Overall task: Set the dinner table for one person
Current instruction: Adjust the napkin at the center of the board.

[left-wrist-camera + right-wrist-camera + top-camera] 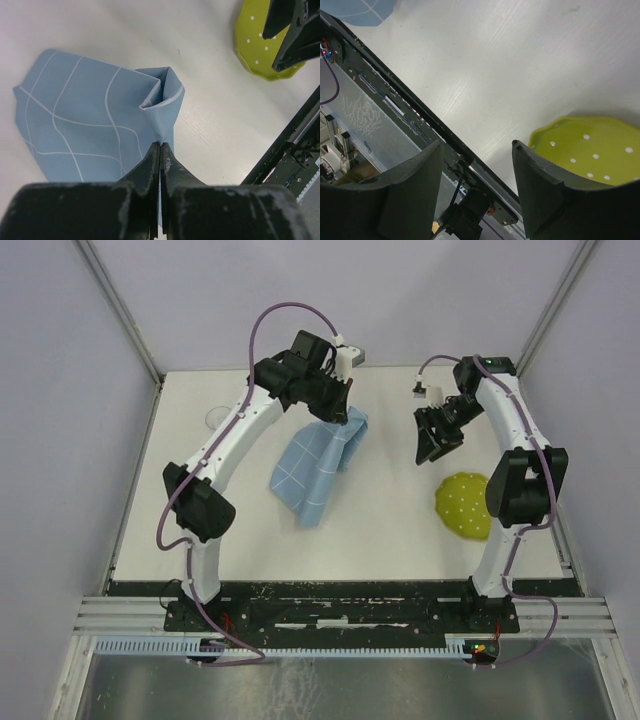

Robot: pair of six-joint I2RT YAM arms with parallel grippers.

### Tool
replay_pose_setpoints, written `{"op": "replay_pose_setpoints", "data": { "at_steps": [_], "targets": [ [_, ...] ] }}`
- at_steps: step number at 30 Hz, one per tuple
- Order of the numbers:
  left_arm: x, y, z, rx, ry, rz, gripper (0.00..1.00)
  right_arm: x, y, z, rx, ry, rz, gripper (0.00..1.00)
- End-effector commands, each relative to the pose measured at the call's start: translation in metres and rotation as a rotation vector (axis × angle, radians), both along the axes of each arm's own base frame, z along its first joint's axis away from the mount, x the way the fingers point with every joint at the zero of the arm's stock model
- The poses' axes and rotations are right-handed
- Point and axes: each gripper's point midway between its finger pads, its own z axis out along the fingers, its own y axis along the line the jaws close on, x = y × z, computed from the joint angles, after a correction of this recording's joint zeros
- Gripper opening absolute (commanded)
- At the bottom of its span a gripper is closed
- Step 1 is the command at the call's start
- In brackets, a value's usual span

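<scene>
Two arms over dinner table, which spans the workspace beneath them. Left gripper: jaws clamped on corner of blue gridded cloth. Right gripper: jaws apart, empty, near green dotted plate. Suggested: lower cloth slowly, draw it flat beside plate, then release.

Wide-spread right pincer, lime dish (white spots) partly behind one finger, off-white dinner table beneath.

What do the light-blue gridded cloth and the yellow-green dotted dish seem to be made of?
The light-blue gridded cloth: thin matte fabric; it folds and drapes softly from the left gripper. The yellow-green dotted dish: probably glazed ceramic, possibly plastic; rigid wavy rim, slight sheen.
</scene>
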Motion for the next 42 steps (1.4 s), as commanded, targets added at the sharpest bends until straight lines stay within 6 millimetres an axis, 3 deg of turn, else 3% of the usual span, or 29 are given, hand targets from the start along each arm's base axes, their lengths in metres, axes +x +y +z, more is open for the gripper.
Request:
{"op": "replay_pose_setpoints", "data": {
  "at_steps": [1,7,11,15,19,26,35,42],
  "targets": [
    [-0.006,0.011,0.051,-0.047,-0.115,-0.010,0.03,0.022,0.049,0.011,0.096,-0.083,0.061,0.65],
    [-0.014,0.014,0.054,-0.054,-0.109,-0.022,0.03,0.065,0.096,-0.004,0.140,-0.094,0.068,0.65],
    [-0.019,0.016,0.054,-0.052,-0.105,-0.031,0.03,0.089,0.113,-0.018,0.111,-0.187,0.063,0.65],
    [-0.023,0.020,0.054,-0.045,-0.101,-0.034,0.03,0.101,0.124,-0.022,0.147,-0.225,0.033,0.65],
    [-0.025,0.026,0.052,-0.027,-0.102,-0.023,0.03,0.090,0.141,-0.016,0.166,-0.213,0.074,0.65],
    [-0.024,0.027,0.055,-0.024,-0.118,-0.016,0.03,0.072,0.147,0.001,0.170,-0.260,0.092,0.66],
    [-0.017,0.028,0.051,-0.015,-0.117,-0.007,0.03,0.043,0.151,-0.001,0.202,-0.220,0.109,0.66],
    [-0.009,0.031,0.055,-0.015,-0.135,0.009,0.03,0.032,0.163,-0.005,0.200,-0.212,0.150,0.65]
  ]
}}
